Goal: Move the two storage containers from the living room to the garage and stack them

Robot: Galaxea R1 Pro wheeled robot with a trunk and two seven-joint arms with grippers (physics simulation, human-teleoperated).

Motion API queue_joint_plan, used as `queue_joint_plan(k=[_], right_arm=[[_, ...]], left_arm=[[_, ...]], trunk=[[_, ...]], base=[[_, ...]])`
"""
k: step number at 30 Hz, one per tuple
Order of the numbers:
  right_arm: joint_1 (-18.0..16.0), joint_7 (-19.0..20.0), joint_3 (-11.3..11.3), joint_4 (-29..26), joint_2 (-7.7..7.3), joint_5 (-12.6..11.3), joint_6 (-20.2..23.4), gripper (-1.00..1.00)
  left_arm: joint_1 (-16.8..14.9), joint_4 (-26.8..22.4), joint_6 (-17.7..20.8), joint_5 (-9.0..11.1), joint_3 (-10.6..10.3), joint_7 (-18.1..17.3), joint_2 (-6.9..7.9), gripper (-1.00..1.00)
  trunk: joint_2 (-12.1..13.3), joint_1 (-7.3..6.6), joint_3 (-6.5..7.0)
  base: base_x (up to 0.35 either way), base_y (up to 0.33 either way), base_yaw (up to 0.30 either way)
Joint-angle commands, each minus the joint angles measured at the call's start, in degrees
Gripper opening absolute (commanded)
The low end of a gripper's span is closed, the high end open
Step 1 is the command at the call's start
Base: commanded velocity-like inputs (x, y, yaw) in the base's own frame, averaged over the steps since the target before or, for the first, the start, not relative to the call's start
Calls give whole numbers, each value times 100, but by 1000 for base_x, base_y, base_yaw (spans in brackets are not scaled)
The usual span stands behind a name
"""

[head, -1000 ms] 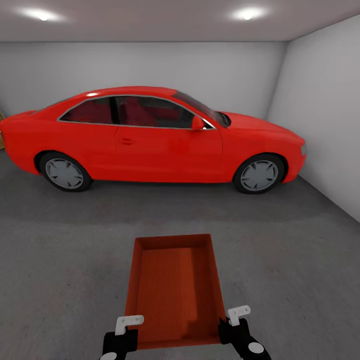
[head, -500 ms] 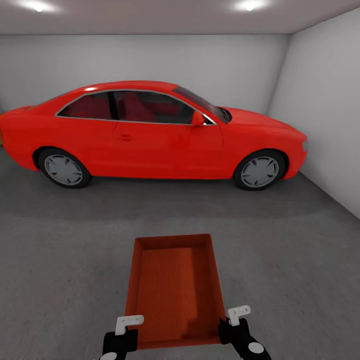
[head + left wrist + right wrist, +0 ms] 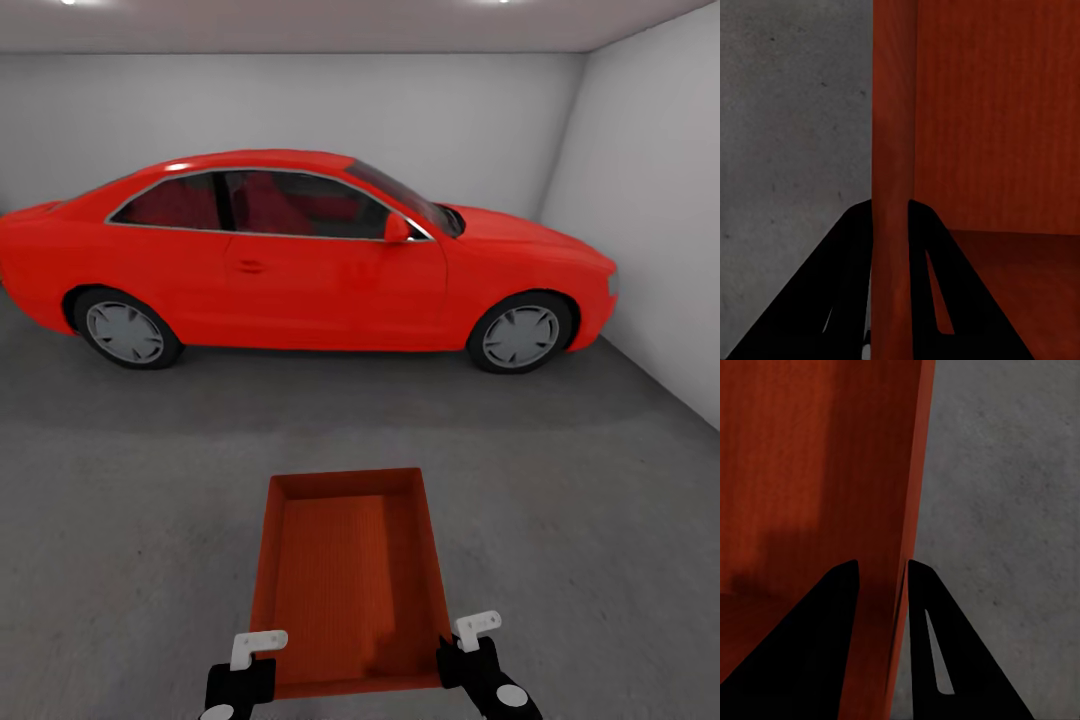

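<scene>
You carry 1 bin [image 3: 348, 580] over the garage floor [image 3: 120, 520], level and centred. Left claw [image 3: 250, 652] and right claw [image 3: 470, 640] are each clamped on a side wall near its near end, sharing the load. Its long axis points toward the red car [image 3: 300, 260].

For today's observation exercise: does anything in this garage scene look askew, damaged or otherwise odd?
Nothing stands out. The storage container is held level above the concrete floor, the left hand and right hand each clamped on a side wall. The red car looks undamaged.
</scene>
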Motion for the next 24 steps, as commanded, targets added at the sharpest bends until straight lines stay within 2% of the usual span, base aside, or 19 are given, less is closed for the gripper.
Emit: queue_joint_plan(k=[1, 24], right_arm=[[-4, -224, -51, -32, 8, -327, -238, -100], [-4, -224, -51, -32, 9, -327, -238, -100]], left_arm=[[0, 0, 27, 395, -17, -109, -126, -100], [0, 0, 27, 395, -17, -109, -126, -100]], trunk=[[-12, 3, -21], [-12, 3, -238]], base=[[0, 0, 0], [0, 0, 0]])
